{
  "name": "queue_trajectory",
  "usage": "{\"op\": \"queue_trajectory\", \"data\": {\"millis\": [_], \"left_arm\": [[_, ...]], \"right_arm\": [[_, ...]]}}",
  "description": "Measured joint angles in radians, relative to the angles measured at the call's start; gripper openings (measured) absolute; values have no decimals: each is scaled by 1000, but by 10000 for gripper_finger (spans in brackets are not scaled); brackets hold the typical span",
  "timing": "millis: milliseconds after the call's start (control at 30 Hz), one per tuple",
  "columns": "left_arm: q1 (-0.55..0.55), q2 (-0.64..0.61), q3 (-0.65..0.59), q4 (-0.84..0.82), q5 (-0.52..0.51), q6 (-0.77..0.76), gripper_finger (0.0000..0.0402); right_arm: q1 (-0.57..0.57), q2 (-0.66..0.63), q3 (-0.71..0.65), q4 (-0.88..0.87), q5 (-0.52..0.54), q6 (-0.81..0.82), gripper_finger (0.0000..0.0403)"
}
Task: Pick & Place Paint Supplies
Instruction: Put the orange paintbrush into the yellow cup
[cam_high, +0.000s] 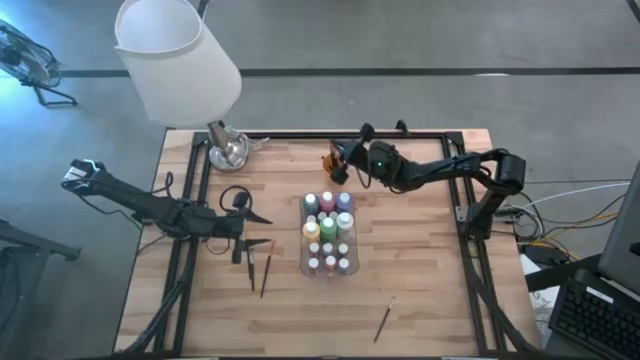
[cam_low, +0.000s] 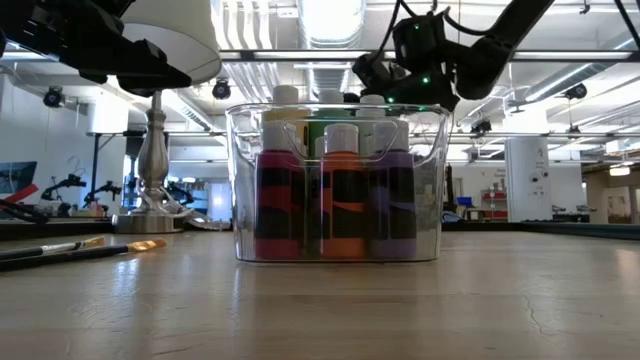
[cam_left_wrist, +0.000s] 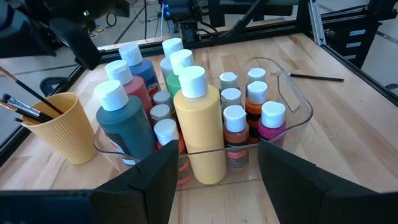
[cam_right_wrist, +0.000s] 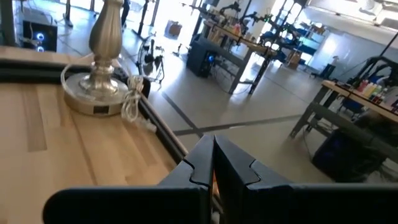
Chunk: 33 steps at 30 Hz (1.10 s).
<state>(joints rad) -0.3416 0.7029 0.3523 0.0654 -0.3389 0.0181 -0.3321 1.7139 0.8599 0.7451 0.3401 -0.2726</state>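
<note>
The paint bottles (cam_high: 328, 232) are seen standing packed in the clear tray (cam_high: 303, 268) at table centre; two paintbrushes (cam_high: 258, 270) lie left of it; the left gripper (cam_high: 262, 218) is held with jaws apart, empty, beside the tray; the right gripper (cam_high: 345, 160) is closed above the orange cup (cam_high: 335, 163).

Robotics lab: workbenches (cam_right_wrist: 348, 93), other robot arms (cam_low: 70, 185) behind.

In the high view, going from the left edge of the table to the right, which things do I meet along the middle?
Left gripper, open → two paintbrushes lying on the wood → clear tray full of paint bottles → single paintbrush, nearer the front edge.
</note>
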Motion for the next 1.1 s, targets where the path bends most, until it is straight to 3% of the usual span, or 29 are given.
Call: {"op": "queue_trajectory", "data": {"millis": [1100], "left_arm": [[0, 0, 0, 0, 0, 0, 223]], "right_arm": [[0, 3, -13, -104, 0, 11, 8]]}}
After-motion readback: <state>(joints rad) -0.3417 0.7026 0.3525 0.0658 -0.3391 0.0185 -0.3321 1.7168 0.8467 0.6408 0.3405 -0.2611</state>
